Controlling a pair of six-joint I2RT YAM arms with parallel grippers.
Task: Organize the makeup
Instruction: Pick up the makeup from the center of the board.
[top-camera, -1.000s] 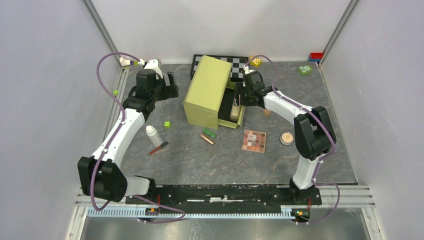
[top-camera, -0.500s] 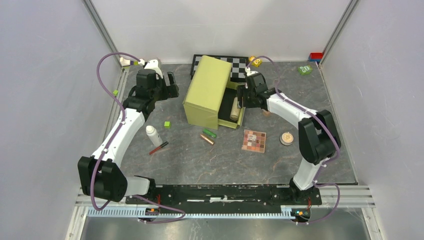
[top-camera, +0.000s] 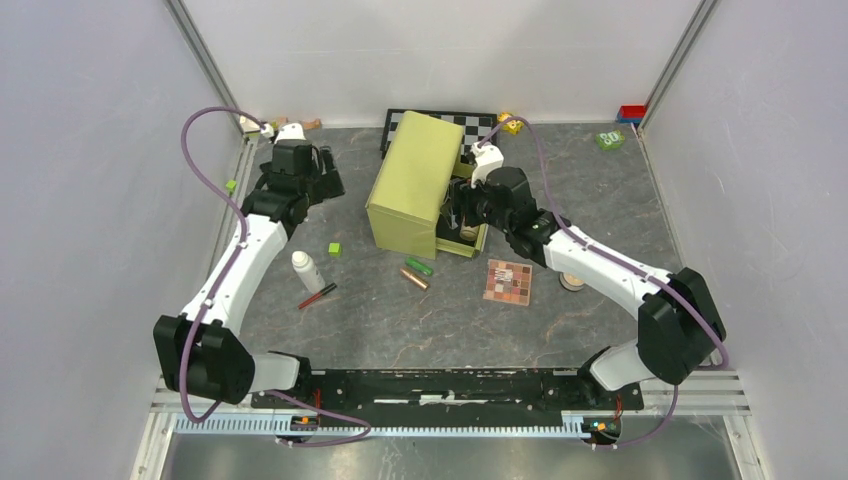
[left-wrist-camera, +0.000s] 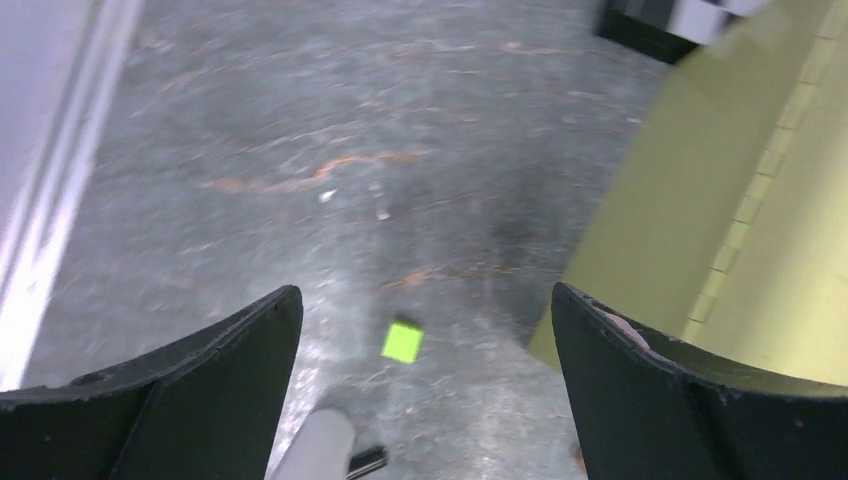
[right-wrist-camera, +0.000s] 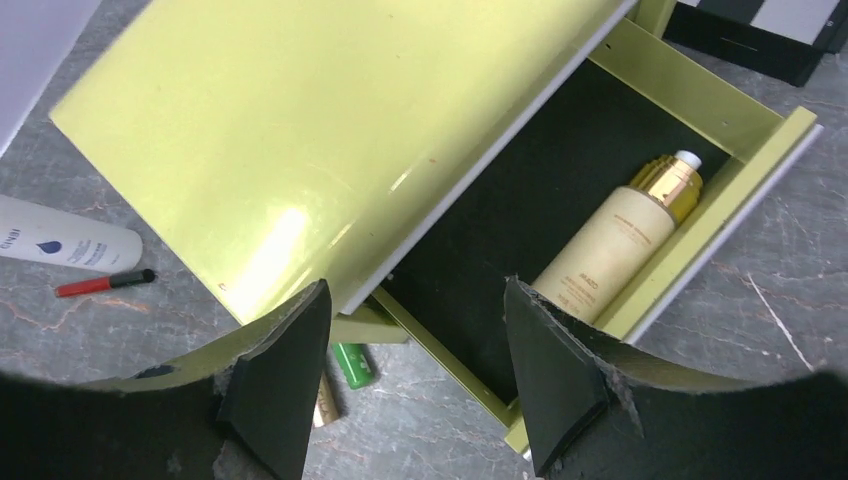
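Bench (top-camera: 400, 320): grey stone top. Box (top-camera: 412, 180), green, stands at 12 o'clock of centre, with its drawer (right-wrist-camera: 700, 110) pulled out on the 4 o'clock side.

My right hand (right-wrist-camera: 415, 290) hangs over the open drawer, fingers apart, nothing between them. My left hand (left-wrist-camera: 425, 295) is at 9 o'clock of the box, fingers wide apart, empty.

Palette (top-camera: 508, 282): flat on the bench, 4 o'clock of the box.
White bottle (top-camera: 307, 271): standing at 8 o'clock.
Beige bottle (right-wrist-camera: 615, 250): lying in the drawer along its outer wall.
Pencil (top-camera: 317, 296): just beside the white bottle.
Green tube (top-camera: 419, 267) and bronze tube (top-camera: 414, 279): side by side at 6 o'clock.
Compact (top-camera: 572, 283): partly under my right arm.
Cube (top-camera: 334, 248): near the white bottle.
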